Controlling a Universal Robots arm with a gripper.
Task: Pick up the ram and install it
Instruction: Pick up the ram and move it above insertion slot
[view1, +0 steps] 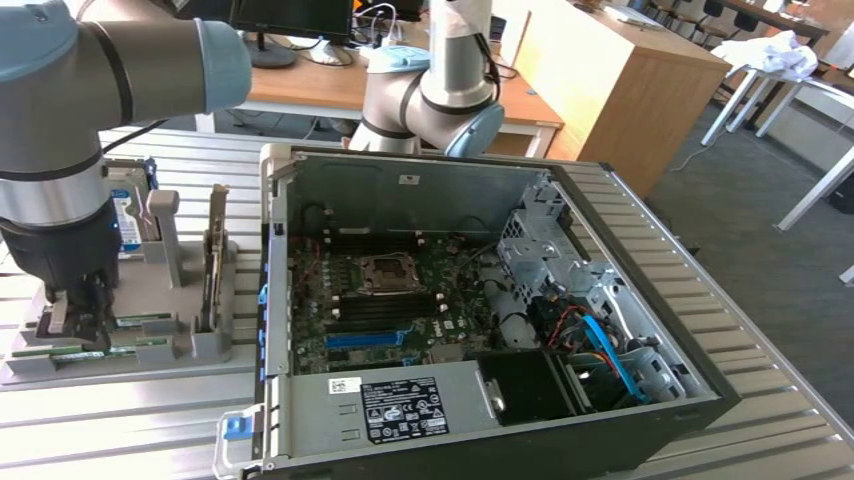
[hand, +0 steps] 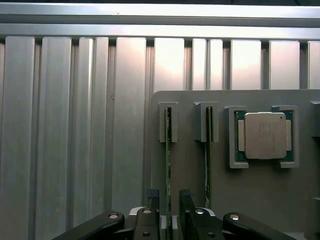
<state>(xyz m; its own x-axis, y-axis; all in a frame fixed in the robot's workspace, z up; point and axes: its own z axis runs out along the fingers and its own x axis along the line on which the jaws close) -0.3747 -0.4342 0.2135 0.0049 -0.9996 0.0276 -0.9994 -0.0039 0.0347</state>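
Wrist view is your friend on this one. Your gripper (hand: 169, 196) is part open and holding nothing, with one finger (hand: 153, 196) on each side of the ram (hand: 168, 150) and a gap showing on both sides. The ram stands on edge in the gray holder (hand: 187, 165), thin top edge facing up at the wrist. Its long axis runs straight through the gap between the fingers and out ahead of them, parallel to the finger faces. I'd say keep it centred so both pads land on the flat faces together, and stay square, no twist. Mind the second stick (hand: 207, 155), parallel and just outside the far finger. The CPU (hand: 264, 135) sits further out that side.
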